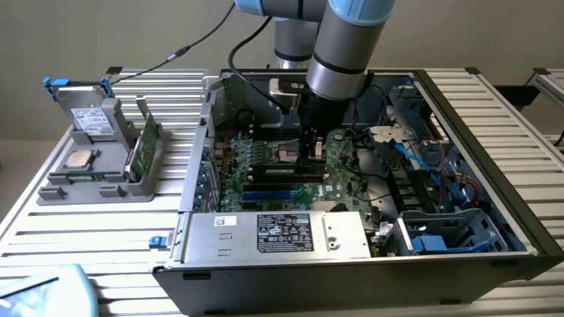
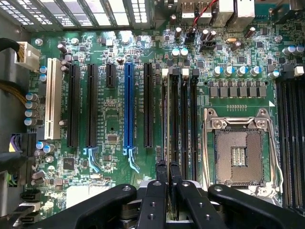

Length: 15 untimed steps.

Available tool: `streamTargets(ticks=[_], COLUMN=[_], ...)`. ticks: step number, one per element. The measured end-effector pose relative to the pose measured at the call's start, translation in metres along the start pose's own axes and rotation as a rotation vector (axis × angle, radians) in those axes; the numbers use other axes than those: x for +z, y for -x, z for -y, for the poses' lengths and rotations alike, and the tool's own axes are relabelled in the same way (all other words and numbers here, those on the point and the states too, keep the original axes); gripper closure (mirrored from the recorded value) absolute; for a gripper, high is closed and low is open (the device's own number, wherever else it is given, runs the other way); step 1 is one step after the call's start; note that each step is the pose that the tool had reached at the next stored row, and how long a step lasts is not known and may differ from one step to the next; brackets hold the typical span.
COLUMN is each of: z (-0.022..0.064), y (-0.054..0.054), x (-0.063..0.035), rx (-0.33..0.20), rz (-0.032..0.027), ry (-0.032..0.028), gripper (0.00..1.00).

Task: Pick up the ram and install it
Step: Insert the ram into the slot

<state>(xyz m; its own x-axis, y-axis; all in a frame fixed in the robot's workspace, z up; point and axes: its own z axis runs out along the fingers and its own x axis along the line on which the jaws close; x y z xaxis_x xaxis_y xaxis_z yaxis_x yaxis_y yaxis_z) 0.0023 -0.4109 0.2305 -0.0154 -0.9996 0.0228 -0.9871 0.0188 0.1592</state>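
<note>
The gripper (image 2: 168, 168), nearly closed, pinches the ram (image 2: 167, 119) across its thin top edge. The stick hangs directly beneath the fingers, over the motherboard (image 2: 112, 112) slots. Light, stiff and likely fragile, it seems best gripped mid-length by its edges.

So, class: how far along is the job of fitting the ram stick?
Done: the ram stick is picked up and inside the computer case. In hand: the gripper is shut on it, lined up along a black slot near the processor socket. Left: whether it is pressed home cannot be told; the gripper has not let go.
</note>
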Motion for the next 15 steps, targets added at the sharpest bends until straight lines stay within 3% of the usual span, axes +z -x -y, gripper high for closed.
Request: streamTargets(ticks=[11, 15], z=[-0.0014, -0.0024], y=[0.0044, 0.0047], x=[0.0001, 0.0015], rx=[0.000, 0.001], rz=[-0.0033, -0.0116], ry=[0.0000, -0.0001], gripper=[0.87, 0.87])
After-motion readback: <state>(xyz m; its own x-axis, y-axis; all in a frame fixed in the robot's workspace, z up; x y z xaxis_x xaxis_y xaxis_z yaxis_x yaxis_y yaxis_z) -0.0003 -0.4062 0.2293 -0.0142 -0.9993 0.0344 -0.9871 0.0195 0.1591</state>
